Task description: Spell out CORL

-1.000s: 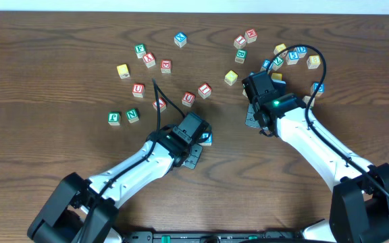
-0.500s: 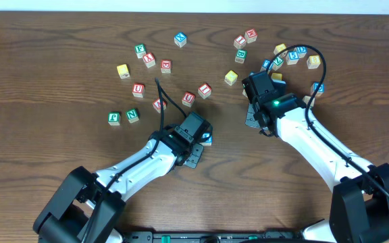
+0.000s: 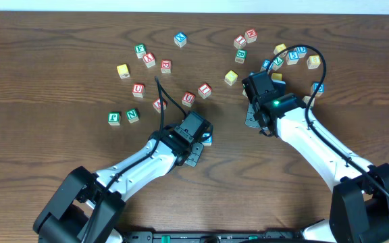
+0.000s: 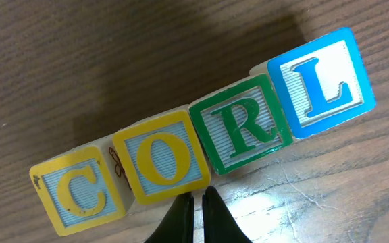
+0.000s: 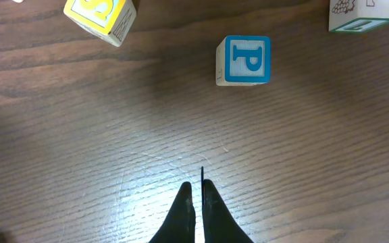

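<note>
In the left wrist view four cubes lie side by side in a slightly slanted row: yellow C (image 4: 80, 191), yellow O (image 4: 162, 156), green R (image 4: 242, 123), blue L (image 4: 321, 81). My left gripper (image 4: 196, 198) is shut and holds nothing, its tips just in front of the O cube. From overhead the left gripper (image 3: 200, 132) covers the row, and only a blue cube edge (image 3: 208, 139) peeks out. My right gripper (image 5: 198, 185) is shut and empty over bare wood, and overhead it (image 3: 261, 84) sits right of centre.
Loose cubes are scattered across the back of the table: red-lettered ones (image 3: 188, 98), green ones (image 3: 132, 115), a yellow one (image 3: 122, 70) and a cluster at the back right (image 3: 292, 57). A blue P cube (image 5: 244, 60) lies ahead of the right gripper.
The left arm's rear part has shifted a little. Both grippers and the cubes stay where they were.
</note>
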Available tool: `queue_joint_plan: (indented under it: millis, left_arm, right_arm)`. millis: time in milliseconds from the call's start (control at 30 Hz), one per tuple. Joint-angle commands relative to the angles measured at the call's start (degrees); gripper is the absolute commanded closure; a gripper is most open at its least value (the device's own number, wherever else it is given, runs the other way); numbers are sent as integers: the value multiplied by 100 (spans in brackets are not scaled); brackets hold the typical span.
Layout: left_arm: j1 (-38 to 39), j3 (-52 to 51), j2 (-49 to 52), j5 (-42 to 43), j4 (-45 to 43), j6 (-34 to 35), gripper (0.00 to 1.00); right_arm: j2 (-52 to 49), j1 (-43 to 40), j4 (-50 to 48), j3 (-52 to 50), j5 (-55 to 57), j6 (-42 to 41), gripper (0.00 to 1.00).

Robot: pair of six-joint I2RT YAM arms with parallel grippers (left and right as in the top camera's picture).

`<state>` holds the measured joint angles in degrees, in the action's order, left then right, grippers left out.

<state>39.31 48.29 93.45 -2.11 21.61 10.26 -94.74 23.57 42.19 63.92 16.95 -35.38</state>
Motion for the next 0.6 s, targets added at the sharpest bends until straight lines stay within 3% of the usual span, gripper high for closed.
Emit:
queue_joint_plan:
  millis: [0,433,567]
  left_arm:
    - [-11,-50,79,-68,72,-74,93]
    - [4,-48,-474,-4,549,-50,93]
    - [2,-50,-551,-372,483,-50,93]
  right_arm:
    - [61,-24,0,90,24,31,99]
    - [61,-24,7,90,26,35,99]
    - [61,-24,4,90,28,76,99]
